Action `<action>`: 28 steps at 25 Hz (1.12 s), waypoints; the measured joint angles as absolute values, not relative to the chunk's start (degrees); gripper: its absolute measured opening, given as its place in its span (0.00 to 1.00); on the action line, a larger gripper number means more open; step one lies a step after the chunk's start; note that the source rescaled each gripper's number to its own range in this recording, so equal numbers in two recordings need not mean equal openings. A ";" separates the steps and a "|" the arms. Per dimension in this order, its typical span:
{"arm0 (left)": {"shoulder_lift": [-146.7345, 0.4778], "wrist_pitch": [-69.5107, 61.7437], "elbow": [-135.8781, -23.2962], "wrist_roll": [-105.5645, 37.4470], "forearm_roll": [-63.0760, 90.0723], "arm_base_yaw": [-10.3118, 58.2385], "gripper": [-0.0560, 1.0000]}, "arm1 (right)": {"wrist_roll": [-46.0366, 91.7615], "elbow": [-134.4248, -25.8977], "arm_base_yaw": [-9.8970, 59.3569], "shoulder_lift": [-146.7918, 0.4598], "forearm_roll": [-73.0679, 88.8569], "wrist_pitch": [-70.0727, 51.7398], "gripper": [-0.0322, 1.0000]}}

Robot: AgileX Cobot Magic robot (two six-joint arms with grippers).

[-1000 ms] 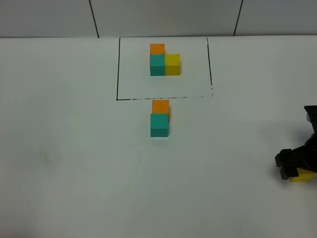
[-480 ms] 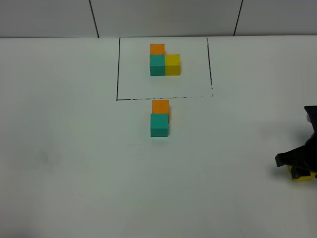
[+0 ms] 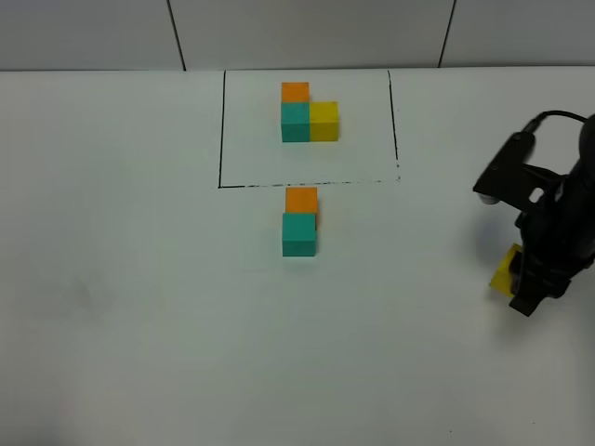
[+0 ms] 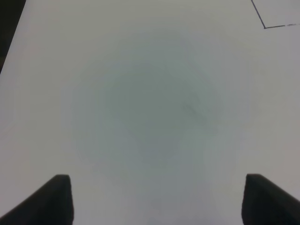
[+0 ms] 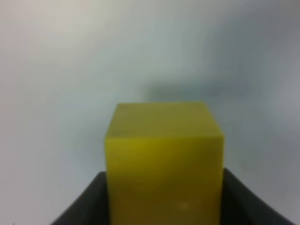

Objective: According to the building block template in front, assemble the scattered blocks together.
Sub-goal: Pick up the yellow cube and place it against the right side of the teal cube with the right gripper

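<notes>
The building block template (image 3: 309, 117), an L of orange, teal and yellow cubes, sits inside a thin black rectangle at the back. Just in front of that frame a loose orange cube (image 3: 301, 199) touches a loose teal cube (image 3: 298, 234). At the right, my right gripper (image 3: 517, 282) is shut on the loose yellow cube (image 3: 507, 271) and holds it off the table. The right wrist view shows that yellow cube (image 5: 164, 164) pinched between dark fingers (image 5: 86, 204). My left gripper (image 4: 157, 199) stands open over bare table and does not appear in the exterior view.
The black frame line (image 3: 307, 184) runs just behind the loose orange cube; a corner of the frame line (image 4: 276, 23) shows in the left wrist view. White table (image 3: 139, 307) stretches left and front. A tiled wall (image 3: 307, 32) lies behind.
My right gripper closed on the yellow cube at the table's right edge, lifted it and carried it up and to the left. The other cubes have not moved.
</notes>
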State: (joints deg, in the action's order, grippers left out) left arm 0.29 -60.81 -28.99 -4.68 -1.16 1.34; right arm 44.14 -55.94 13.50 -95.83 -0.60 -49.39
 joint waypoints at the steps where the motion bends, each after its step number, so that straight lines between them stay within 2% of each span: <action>1: 0.29 -60.81 -28.99 -4.68 -1.16 1.34 0.82 | 46.75 -57.89 14.45 -96.89 0.00 -51.24 0.27; 7: 0.29 -60.81 -28.99 -4.68 -1.16 1.34 0.82 | 53.97 -69.57 19.93 -104.88 0.44 -60.66 0.27; 17: 0.29 -60.81 -28.99 -4.68 -1.16 1.34 0.82 | 52.19 -87.35 27.20 -115.55 -4.46 -65.79 0.27; 28: 0.29 -60.81 -28.99 -4.63 -1.16 1.34 0.82 | 53.67 -90.55 30.57 -120.48 -4.50 -64.03 0.27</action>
State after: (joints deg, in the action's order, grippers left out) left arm 0.29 -60.81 -28.99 -4.63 -1.16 1.34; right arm 53.67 -90.55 30.57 -120.48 -4.50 -64.03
